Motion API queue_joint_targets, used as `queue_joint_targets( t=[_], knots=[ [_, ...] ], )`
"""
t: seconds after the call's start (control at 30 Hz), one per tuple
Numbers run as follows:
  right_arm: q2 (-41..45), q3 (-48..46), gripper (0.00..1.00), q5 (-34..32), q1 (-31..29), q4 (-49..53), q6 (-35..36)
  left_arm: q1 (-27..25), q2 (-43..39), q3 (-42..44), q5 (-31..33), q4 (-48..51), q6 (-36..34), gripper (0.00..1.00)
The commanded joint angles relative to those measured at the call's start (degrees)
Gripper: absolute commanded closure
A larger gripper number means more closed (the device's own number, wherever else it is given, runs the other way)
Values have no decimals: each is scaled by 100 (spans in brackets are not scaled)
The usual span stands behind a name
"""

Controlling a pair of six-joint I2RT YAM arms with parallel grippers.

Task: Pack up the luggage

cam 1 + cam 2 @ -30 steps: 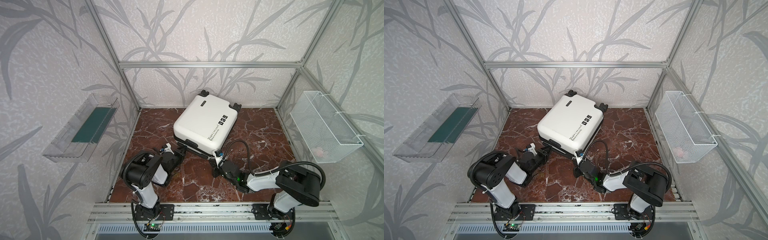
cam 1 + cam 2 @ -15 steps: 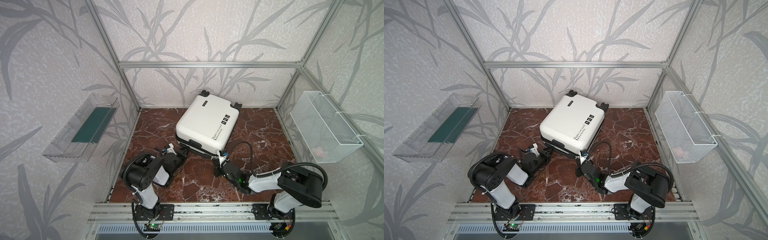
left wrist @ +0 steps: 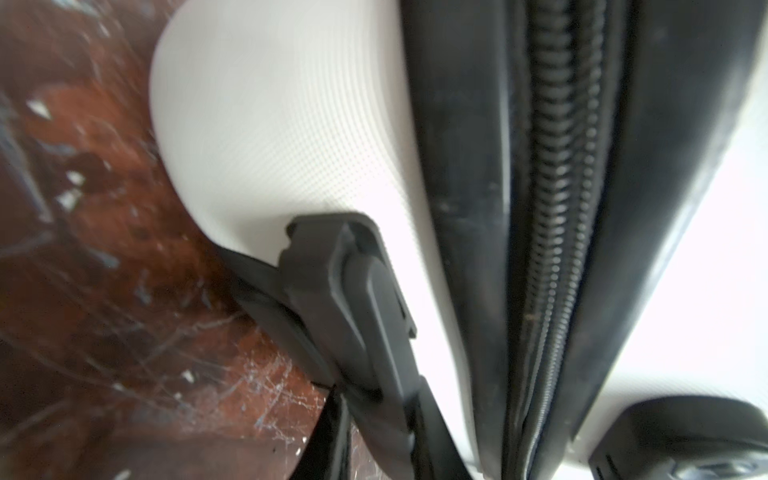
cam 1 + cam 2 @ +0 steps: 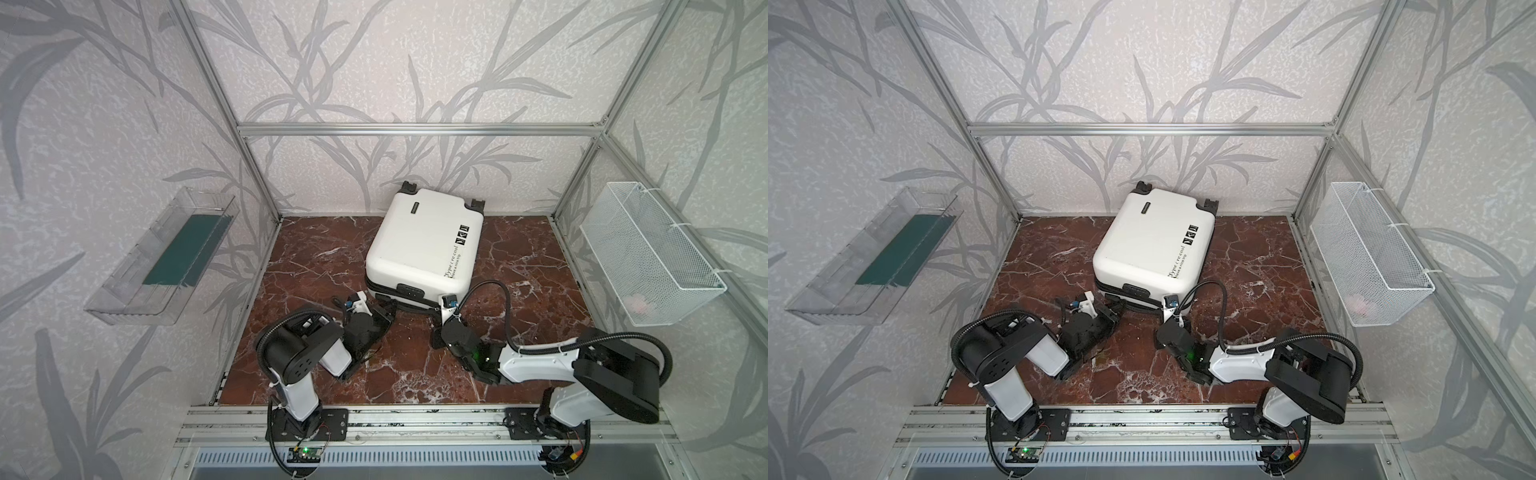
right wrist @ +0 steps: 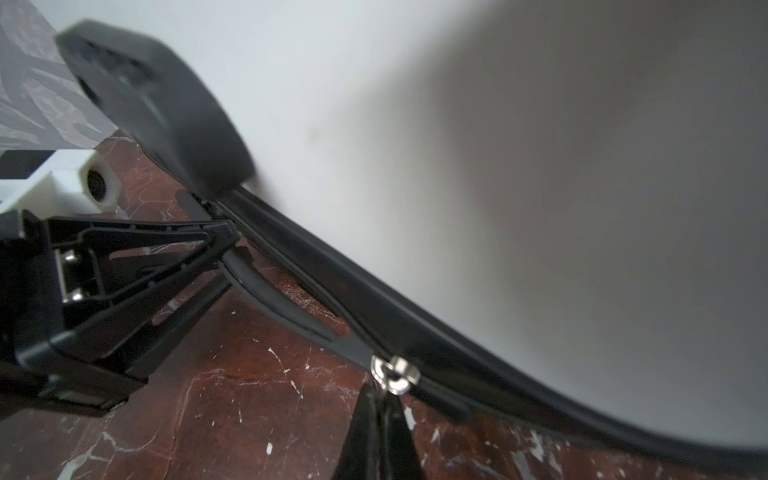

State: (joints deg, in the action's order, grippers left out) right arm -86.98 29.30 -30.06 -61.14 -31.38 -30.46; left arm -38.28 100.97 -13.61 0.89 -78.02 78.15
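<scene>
"Two grippers, both low at the near edge of the luggage [image 4: 424, 249]," enters the first observer. "Case lies flat and closed on the marble floor [image 4: 324, 257], towards the back wall, wheels rearward. Why the split?"

"Looks like hold-and-pull," the second writes. "Right gripper [image 5: 380, 401] is pinched tight on the zipper pull [image 5: 394, 374] at the near right corner. Left gripper [image 5: 226, 237] has its jaws drawn narrow. Its tips are nipped on what reads as a black handle strap [image 5: 282, 299] under the near left corner. The case itself is sliding and turning to the right, and the left gripper moves along with it."

"Opening or closing?"

"Not settled. Zipper track [image 3: 552, 208] looks meshed in the left wrist view, beside the handle mount [image 3: 353, 316]. A green pad [image 4: 183, 253] sits in the clear tray [image 4: 124, 305] on the left wall. Something pinkish [image 4: 638, 301] sits in the wire basket [image 4: 665, 249] on the right. Both are well apart from the case, which suggests opening, with packing not begun."

"Gaps in the record?"

"Interior hidden entirely. In both top views the grip points are masked by the grippers' own bodies and the case rim. Left wrist view shows little of its own gripper, cut off at the frame edge. Right wrist view blurs the shell. Pinkish item too small to name."
</scene>
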Motion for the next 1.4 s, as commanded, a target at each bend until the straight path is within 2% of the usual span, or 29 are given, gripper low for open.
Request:
queue_joint_targets(
  t=[0.0,0.13,0.37,0.4,0.53,0.6,0.9,1.0,1.1,1.2,1.27,1.37],
  knots=[
    [-249,366,100,663,-354,19,192,-461,109,-344,-742,-293,-599,100],
    [-464,509,100,558,-333,-89,361,-653,173,-416,-659,-300,-608,100],
    [-90,-174,100,502,116,-504,201,-743,91,-308,-548,-295,-666,100],
    [3,-249,100,510,198,-477,198,-742,51,-251,-525,-291,-690,96],
    [309,-490,100,584,561,-362,197,-736,-133,-14,-460,-286,-737,69],
    [397,-572,100,614,698,-327,215,-740,-221,113,-425,-292,-753,61],
    [642,-900,100,967,1519,-299,233,-738,-929,486,-360,242,-1014,38],
    [741,-992,100,1076,1829,-264,217,-733,-1514,465,-278,961,-1274,33],
    [878,-1107,100,1173,2149,-202,181,-733,-2442,337,-9,2129,-1791,27],
    [1055,-1217,100,1244,2462,-104,168,-716,-3717,-126,370,4211,-2635,16],
    [1158,-1281,100,1346,2672,-53,128,-705,-4417,-612,974,5812,-3026,10],
    [1225,-1287,100,1446,2878,23,166,-356,-4930,-1003,1187,6720,-3437,4]
  ],
)
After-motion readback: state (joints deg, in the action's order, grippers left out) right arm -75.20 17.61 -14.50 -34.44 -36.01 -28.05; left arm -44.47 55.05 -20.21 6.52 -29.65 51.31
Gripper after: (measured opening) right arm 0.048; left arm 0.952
